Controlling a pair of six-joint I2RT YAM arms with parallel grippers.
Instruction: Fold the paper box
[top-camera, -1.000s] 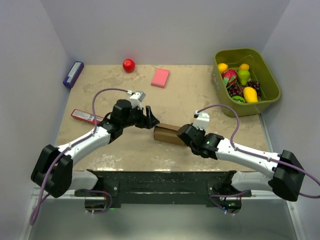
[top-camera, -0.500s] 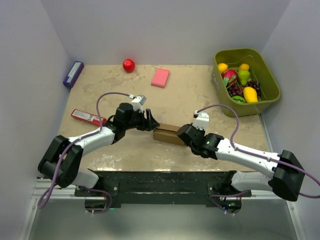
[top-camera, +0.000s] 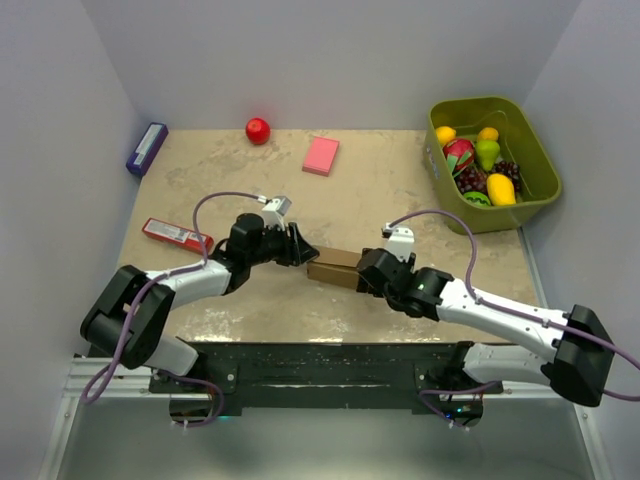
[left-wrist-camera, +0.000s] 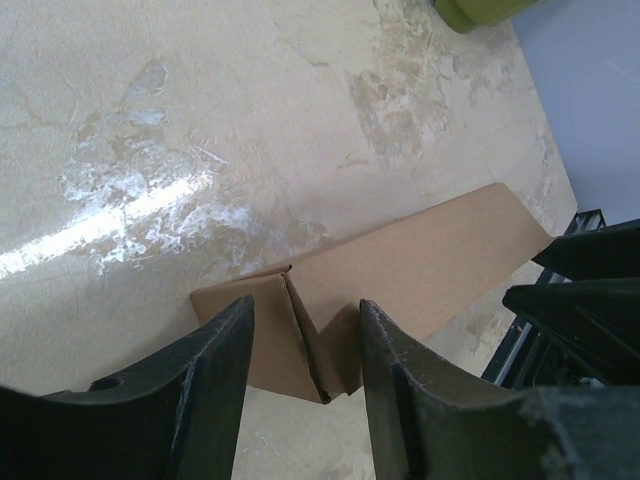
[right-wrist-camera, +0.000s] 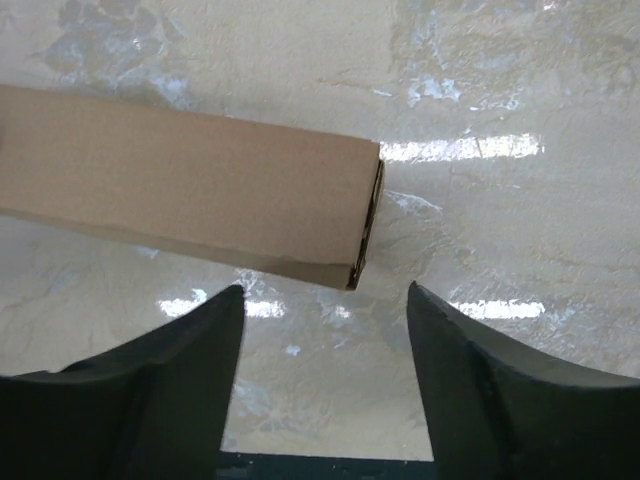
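Observation:
The paper box (top-camera: 334, 267) is a small brown cardboard box lying flat at the table's middle, between the two arms. My left gripper (top-camera: 300, 252) is at its left end. In the left wrist view the box (left-wrist-camera: 420, 260) shows a folded end flap, and my left gripper (left-wrist-camera: 305, 340) stands open with its fingers on either side of that flap's corner. My right gripper (top-camera: 368, 272) is at the box's right end. In the right wrist view it (right-wrist-camera: 325, 300) is open and empty, and the box (right-wrist-camera: 190, 180) lies just beyond the fingertips.
A green bin (top-camera: 536, 160) of toy fruit stands at the back right. A pink flat block (top-camera: 321, 155) and a red ball (top-camera: 258, 130) lie at the back. A purple block (top-camera: 146, 148) and a red bar (top-camera: 175, 234) lie on the left.
My right gripper has opened and let go of the box's right end. My left gripper has moved in onto the box's left end, and its jaws have narrowed.

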